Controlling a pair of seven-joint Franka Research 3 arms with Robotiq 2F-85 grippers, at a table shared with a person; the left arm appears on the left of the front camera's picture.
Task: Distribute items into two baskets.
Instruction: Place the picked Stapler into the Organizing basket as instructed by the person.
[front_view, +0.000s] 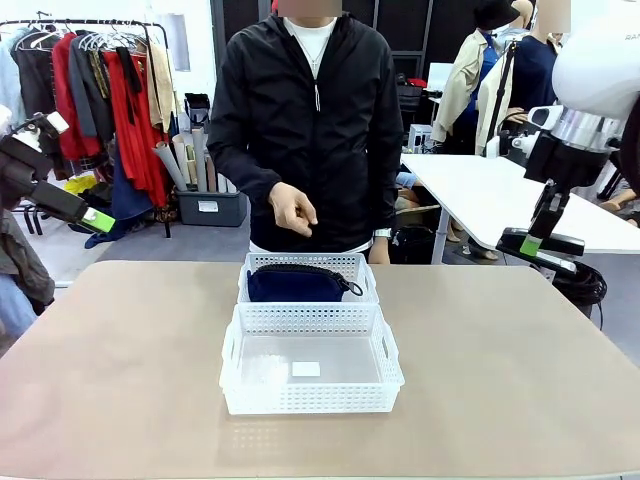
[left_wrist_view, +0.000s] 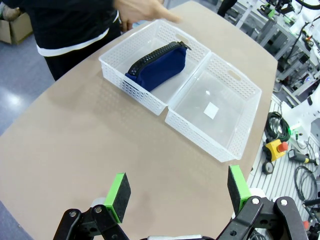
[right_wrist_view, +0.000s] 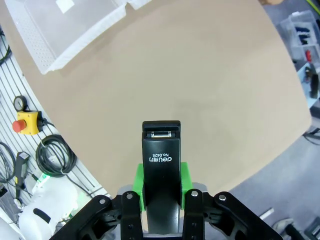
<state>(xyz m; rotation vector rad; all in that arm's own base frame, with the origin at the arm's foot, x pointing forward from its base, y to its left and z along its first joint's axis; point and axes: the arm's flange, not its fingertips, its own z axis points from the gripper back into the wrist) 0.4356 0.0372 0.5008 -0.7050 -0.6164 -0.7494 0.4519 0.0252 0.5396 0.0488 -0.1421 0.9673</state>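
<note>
1. We see the soft dark navy zippered fabric pouch (front_view: 297, 283) lying inside the far white plastic lattice-sided basket (front_view: 352, 264), the one nearer the person; in the left wrist view the pouch (left_wrist_view: 160, 67) runs lengthwise along that basket (left_wrist_view: 122, 70), its black zipper on top.
2. The near white plastic lattice-sided basket (front_view: 236, 355) touches the far one along one side, and we find only a small white label (front_view: 306, 369) on its clear bottom. The left wrist view shows it (left_wrist_view: 235, 145) likewise.
3. The small black desk stapler (right_wrist_view: 161, 165) is off the table: our right gripper (right_wrist_view: 161, 182) pinches it between its green pads, the printed top facing the wrist camera and its front end pointing away over the bare tabletop.
4. From the front we see the stapler (front_view: 540, 243) held level in the right gripper (front_view: 535, 240), raised beyond the table's right far corner, well apart from both baskets.
5. Our left gripper (left_wrist_view: 180, 192) hovers above the table with its fingers spread wide and nothing between them; from the front it (front_view: 85, 215) sits raised at the left edge.
6. The tan rounded table (front_view: 120, 380) carries the baskets at its middle.
7. The person in a black jacket (front_view: 300, 120) stands at the far side, one hand (front_view: 292, 210) loosely curled above the far basket.
</note>
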